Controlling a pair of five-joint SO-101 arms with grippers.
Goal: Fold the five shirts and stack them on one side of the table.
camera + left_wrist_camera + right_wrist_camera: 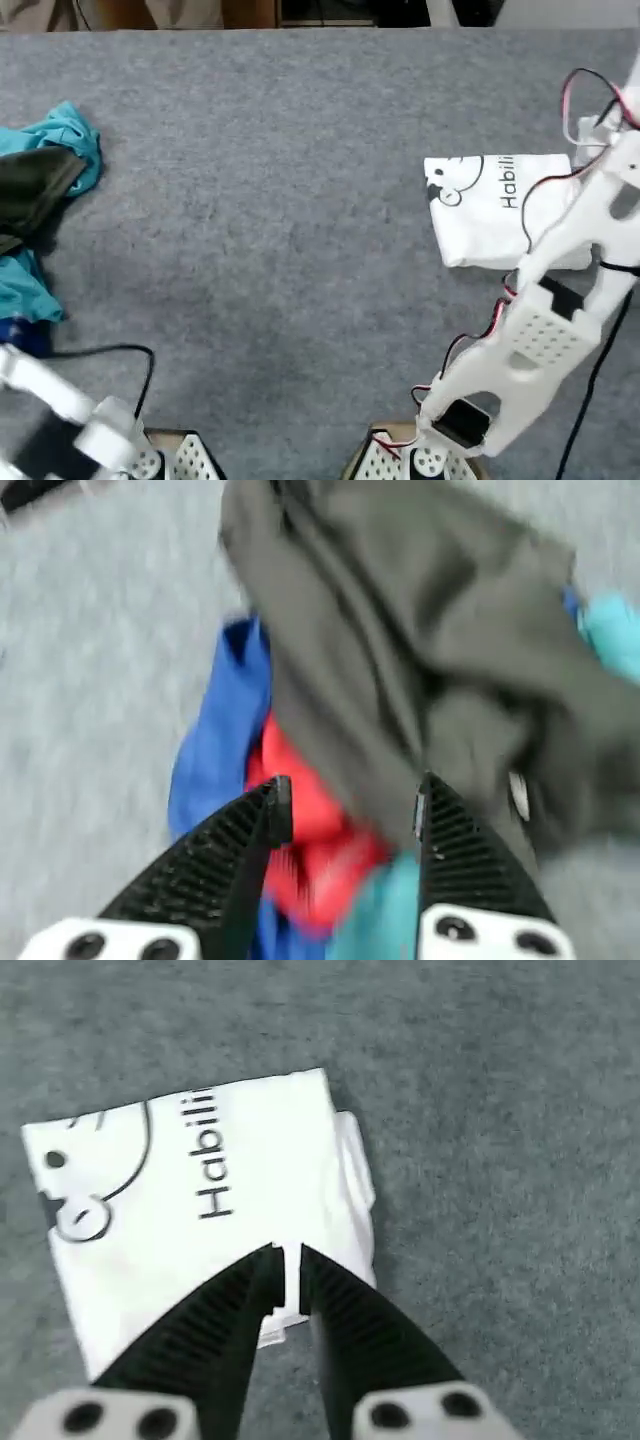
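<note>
The left gripper is held spread over a crumpled dark grey shirt, the right gripper closed above a folded white shirt

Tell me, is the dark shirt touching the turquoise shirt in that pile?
Touching. The high view shows the dark shirt lying right on top of the turquoise shirt, overlapping it.
</note>
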